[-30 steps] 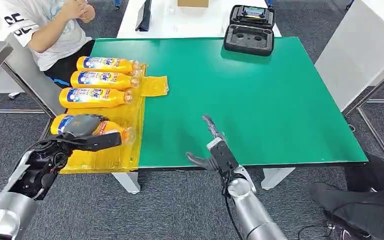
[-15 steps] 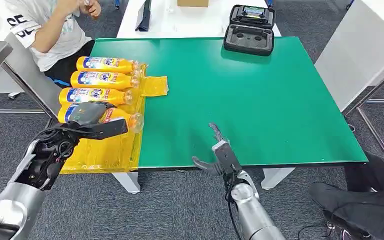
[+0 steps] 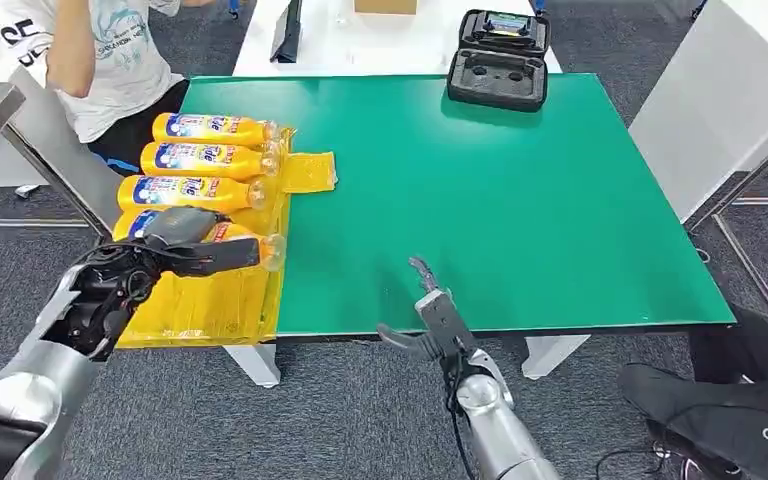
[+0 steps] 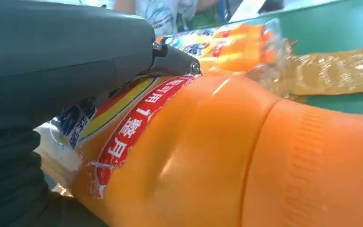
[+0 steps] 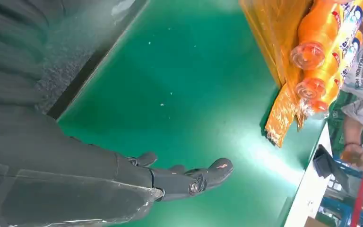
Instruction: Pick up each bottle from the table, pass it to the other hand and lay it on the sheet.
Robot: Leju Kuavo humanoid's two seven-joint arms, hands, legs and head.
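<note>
Green matte tabletop (image 3: pixel 520 190) over grey carpet, with a crinkled yellow plastic sheet (image 3: pixel 215 300) draped along the left edge and hanging a little past the near corner. Holds three orange bottles (image 3: pixel 200 159) in a row at the far end of the sheet, lying on their sides, clear caps pointing right. Adds a fourth bottle (image 3: pixel 245 240) just near of that row, gripped around its labelled belly by the left hand (image 3: pixel 175 245), thumb over the top and darker fingers wrapped across the label; whether it already rests on the sheet or hangs just above it, cannot tell. Shows in the left wrist view a smooth glossy orange shoulder (image 4: pixel 208 156) and a ribbed band toward the cap. Looks like rigid moulded plastic, rounded and slick, probably moderately heavy if full, apt to roll once let go; best taken across the wide middle where the paper label gives some friction, not at the tapering neck. Leaves the right hand (image 3: pixel 425 320) at the near table edge, empty, fingers spread and extended over the green surface. Keeps a black open case (image 3: pixel 500 65) at the far edge and a seated person (image 3: pixel 100 60) at far left beside the table.
</note>
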